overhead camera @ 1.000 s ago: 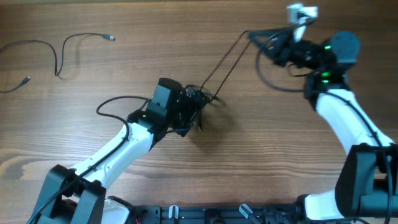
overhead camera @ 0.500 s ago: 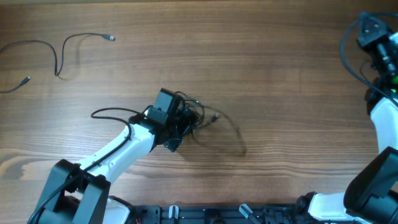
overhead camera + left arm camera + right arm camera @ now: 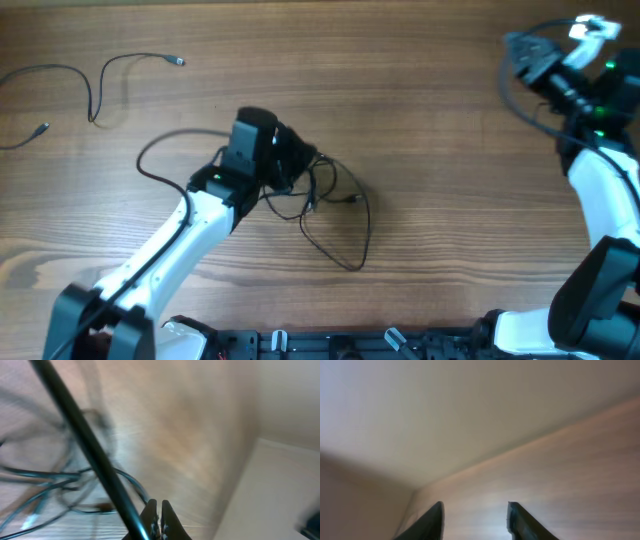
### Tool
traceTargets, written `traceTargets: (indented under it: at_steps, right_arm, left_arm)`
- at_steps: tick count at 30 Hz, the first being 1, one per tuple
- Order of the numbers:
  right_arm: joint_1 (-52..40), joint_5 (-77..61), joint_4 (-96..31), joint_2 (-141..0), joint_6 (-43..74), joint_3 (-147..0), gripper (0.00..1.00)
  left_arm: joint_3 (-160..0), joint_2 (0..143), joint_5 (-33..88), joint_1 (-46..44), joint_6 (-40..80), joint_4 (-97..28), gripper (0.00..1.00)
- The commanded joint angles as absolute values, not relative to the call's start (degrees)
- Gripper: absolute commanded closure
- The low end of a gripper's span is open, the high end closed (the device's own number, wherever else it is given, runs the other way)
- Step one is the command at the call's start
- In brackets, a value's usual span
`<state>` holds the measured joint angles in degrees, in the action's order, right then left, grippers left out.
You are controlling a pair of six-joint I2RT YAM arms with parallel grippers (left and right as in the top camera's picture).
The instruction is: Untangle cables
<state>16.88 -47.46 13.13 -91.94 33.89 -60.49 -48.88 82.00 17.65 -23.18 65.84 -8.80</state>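
Note:
The cables (image 3: 318,188) form a small dark tangle at the table's middle, with a loose loop (image 3: 362,240) trailing toward the front. My left gripper (image 3: 298,160) sits at the tangle's left edge. In the left wrist view its jaws (image 3: 157,509) are pressed shut with nothing visible between them; a dark strand (image 3: 85,445) crosses just beside them and blurred cable loops (image 3: 45,480) lie to the left. My right gripper (image 3: 520,48) is raised at the far right, away from the tangle. It stands open (image 3: 476,512) and empty.
Two separate thin black cables lie at the far left: one (image 3: 60,72) curving toward the edge, another (image 3: 125,62) ending in a small plug. The thick black arm cable (image 3: 165,145) loops beside my left arm. A pale wall borders the table's far side.
The right gripper let go of the strand it held taut, opened and swung right. The strand dropped into a loose loop. The left gripper shut and rose a little.

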Motion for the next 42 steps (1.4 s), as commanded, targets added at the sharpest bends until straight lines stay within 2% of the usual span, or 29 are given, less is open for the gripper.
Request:
traceTargets:
  at_steps: [1, 3, 5, 8, 12, 18, 19, 20, 21, 22, 23, 27, 33, 38, 42]
  right_arm:
    - [7.7, -53.1, 2.7, -90.7, 20.7, -61.0, 0.41]
    - [2.1, -50.7, -5.3, -91.1, 13.3, -60.9, 0.33]
    - [-3.9, -44.4, -12.0, -91.7, 7.6, -60.3, 0.30]
    - [-9.8, -36.6, -16.5, -93.1, 5.0, -59.2, 0.18]
    - [-15.0, -35.3, -16.6, -96.3, 2.9, -58.6, 0.16]
    - [-21.2, -38.9, -13.2, -105.1, 6.0, -58.6, 0.16]
    - [-22.7, -39.5, -12.5, -106.6, 6.6, -58.6, 0.18]
    - [-24.6, -39.5, -11.3, -108.4, 8.0, -58.6, 0.26]
    - [-25.5, -39.5, -10.3, -109.5, 9.3, -58.6, 0.48]
    - [-26.1, -39.5, -8.9, -110.3, 11.4, -58.6, 0.75]
    - [-26.2, -39.0, -7.2, -110.4, 14.9, -58.6, 0.96]
    - [-20.3, -36.9, -7.6, -106.7, 18.3, -61.2, 0.96]
    - [2.1, -35.5, -7.6, -92.1, 19.3, -64.9, 0.96]
    - [17.3, -33.8, -9.6, -89.0, 26.4, -64.9, 0.96]
    - [20.8, -32.4, -12.3, -89.0, 26.9, -64.9, 0.95]
  left_arm:
    - [-51.8, 77.5, 10.6, -23.0, 59.2, -9.0, 0.96]
    - [-51.8, 75.7, 5.8, -23.0, 59.1, -11.0, 0.96]
    - [-51.8, 74.3, 2.8, -23.0, 59.1, -11.3, 0.96]
    - [-51.8, 72.7, -0.4, -23.0, 59.1, -11.3, 0.96]
    - [-51.8, 71.5, -0.8, -22.9, 59.1, -10.9, 0.96]
    - [-51.8, 69.2, -0.7, -20.9, 59.6, -10.5, 0.96]
    - [-51.8, 68.7, -0.7, -20.7, 60.1, -10.5, 0.96]
    - [-51.8, 67.9, -0.7, -20.6, 60.6, -10.2, 0.96]
    - [-51.8, 67.2, -0.7, -20.6, 60.6, -9.8, 0.96]
    - [-51.8, 66.6, -0.7, -20.6, 60.6, -9.8, 0.96]
    - [-51.8, 65.8, -0.7, -20.6, 60.3, -10.2, 0.96]
    - [-51.8, 61.8, -0.9, -18.6, 57.3, -18.0, 0.96]
    - [-51.8, 50.7, -9.3, -8.1, 58.0, -40.4, 0.96]
    - [-51.8, 41.5, -13.1, 1.9, 64.0, -45.4, 0.96]
    - [-51.8, 39.4, -13.1, 6.9, 69.5, -46.7, 0.96]
